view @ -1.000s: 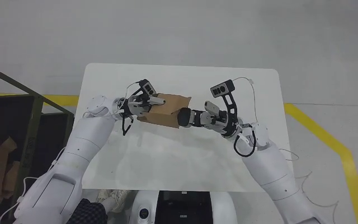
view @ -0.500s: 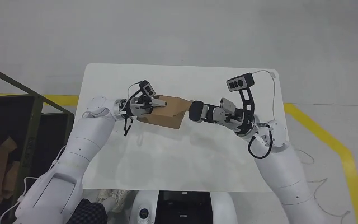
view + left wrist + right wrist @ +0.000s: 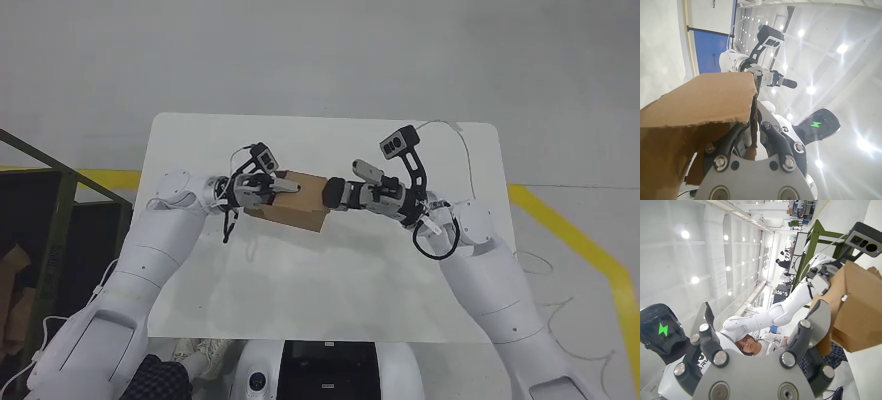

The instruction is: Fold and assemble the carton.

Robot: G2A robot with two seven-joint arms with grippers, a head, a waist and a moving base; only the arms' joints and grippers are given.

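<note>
Table (image 3: 300,290) | left claw (image 3: 754,122) pinching carton (image 3: 300,200) wall | right claw (image 3: 762,313) spread

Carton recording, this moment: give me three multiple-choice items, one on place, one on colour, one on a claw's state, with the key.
1. Where is the carton?
A) on the floor
B) over the table, between the left claw and the right claw
C) on a shelf

2. What colour is the carton?
A) white
B) blue
C) brown

3. The right claw is:
A) open
B) shut on the carton
C) shut on a tape roll

Key:
1 B, the top view shows it between the two claws above the white tabletop.
2 C, it is plain brown cardboard in every view.
3 A, its fingers stand wide apart in the right wrist view.
</note>
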